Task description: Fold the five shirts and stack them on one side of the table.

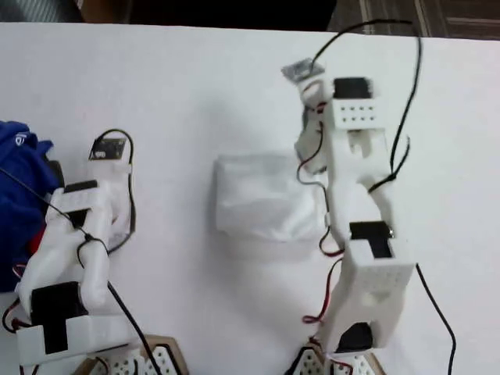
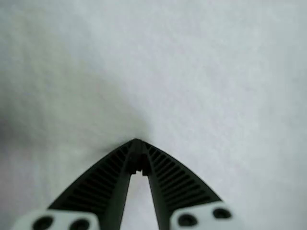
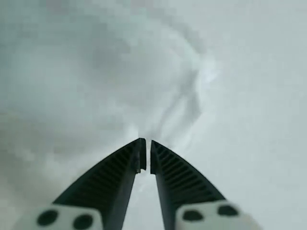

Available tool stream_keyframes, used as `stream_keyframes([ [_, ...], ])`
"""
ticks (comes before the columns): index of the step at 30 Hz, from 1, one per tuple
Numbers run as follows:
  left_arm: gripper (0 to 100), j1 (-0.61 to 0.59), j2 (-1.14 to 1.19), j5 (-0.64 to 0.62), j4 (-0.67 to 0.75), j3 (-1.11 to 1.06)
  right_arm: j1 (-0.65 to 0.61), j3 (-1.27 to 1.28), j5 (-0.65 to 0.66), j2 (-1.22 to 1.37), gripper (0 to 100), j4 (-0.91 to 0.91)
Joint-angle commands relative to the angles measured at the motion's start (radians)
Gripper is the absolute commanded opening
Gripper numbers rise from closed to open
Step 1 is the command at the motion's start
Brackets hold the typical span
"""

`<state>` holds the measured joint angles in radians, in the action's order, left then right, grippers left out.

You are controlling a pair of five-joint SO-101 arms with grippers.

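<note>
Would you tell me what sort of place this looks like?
Probably a robotics lab bench: a plain white table, the left arm and right arm with exposed wires, and a folded white shirt.

Can't see the right edge of the white shirt [image 1: 262, 195], tucked behind the right arm [image 1: 348, 168]. Losing part of the blue shirt pile [image 1: 19, 183] to the high view's left edge. Can't identify the red bit [image 1: 35, 246] under it. Can't resolve the fabric folds in the right wrist view, too blurred.
</note>
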<state>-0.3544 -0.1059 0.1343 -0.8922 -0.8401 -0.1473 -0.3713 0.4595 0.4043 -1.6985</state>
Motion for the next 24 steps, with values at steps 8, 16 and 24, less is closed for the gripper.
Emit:
stream_keyframes([
  [8, 3, -0.006, 0.006, -0.009, 0.028, 0.028, -0.002, 0.548, 0.032, -0.228, 2.3, 0.302],
  [16, 3, -0.006, 0.006, -0.009, 0.028, 0.028, 0.056, 0.631, 0.141, -0.240, 2.3, 0.478],
  [24, 3, -0.006, 0.006, -0.009, 0.028, 0.028, 0.045, 0.589, 0.137, -0.469, 2.3, 0.262],
])
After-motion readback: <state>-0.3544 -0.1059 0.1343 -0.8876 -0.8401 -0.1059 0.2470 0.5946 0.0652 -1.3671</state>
